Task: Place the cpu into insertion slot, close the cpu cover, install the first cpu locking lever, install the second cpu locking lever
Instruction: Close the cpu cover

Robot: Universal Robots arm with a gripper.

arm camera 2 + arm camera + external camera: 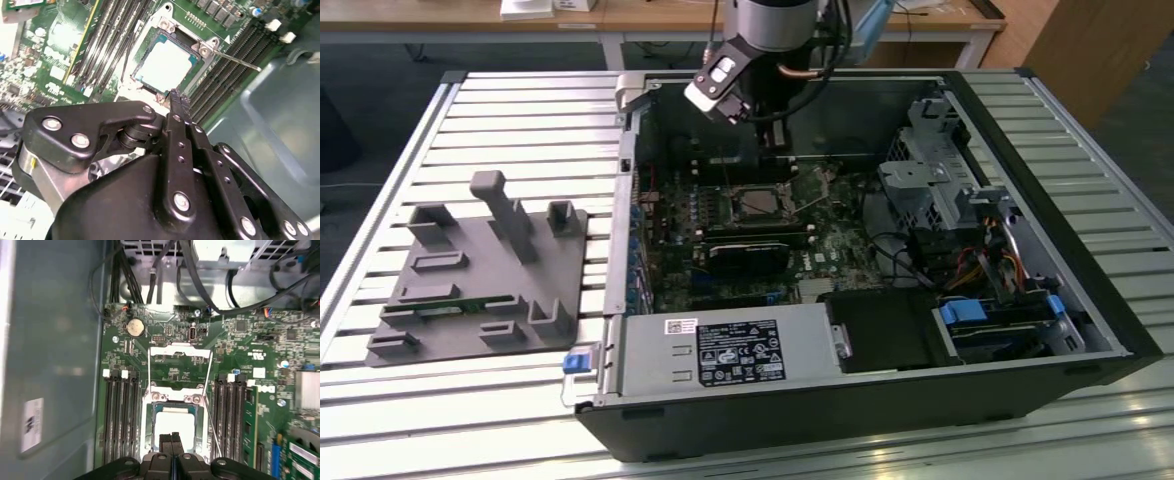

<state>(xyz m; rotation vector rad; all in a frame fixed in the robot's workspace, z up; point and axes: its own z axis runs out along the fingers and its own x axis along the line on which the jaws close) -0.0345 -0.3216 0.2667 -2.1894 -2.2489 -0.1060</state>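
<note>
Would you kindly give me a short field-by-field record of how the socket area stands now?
cpu: pale square flat chip, seated in the slot
insertion slot: dark square socket with silvery rim, on green motherboard
cpu cover: thin silvery frame plate, swung open
locking lever: thin metal rod, unlatched
gripper: black fingers shut, empty, tips by the chip's edge

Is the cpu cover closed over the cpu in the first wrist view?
No, the cpu cover is swung open, away from the cpu, which lies bare.

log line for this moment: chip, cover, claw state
chip: seated in socket | cover: open, flipped back | claw: shut, nothing in it, over chip's edge, contact unclear
</note>
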